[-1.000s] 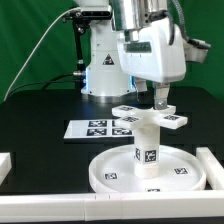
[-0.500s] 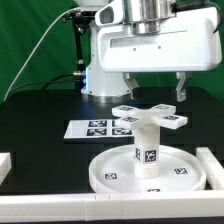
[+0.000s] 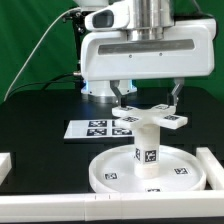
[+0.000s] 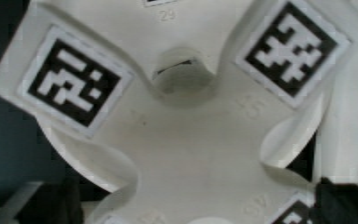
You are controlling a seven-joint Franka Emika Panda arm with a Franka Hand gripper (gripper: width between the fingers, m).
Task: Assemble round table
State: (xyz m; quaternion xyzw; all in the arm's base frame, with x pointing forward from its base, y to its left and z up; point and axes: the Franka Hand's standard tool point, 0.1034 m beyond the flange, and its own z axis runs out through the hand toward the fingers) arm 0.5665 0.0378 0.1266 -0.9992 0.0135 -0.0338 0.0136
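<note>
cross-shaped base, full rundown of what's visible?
The cross-shaped base looks like white plastic, with black-and-white square tags on its arms. It sits level on top of the upright leg, which stands in the middle of the round disc. The open gripper straddles it from above; contact cannot be judged.

Gripper (image 3: 147, 95) pointing straight down from wide white hand body, fingers (image 3: 119, 95) spread far apart, holding nothing, arm base upright behind at the exterior view's centre-left, dark fingertips just visible in wrist view.
</note>
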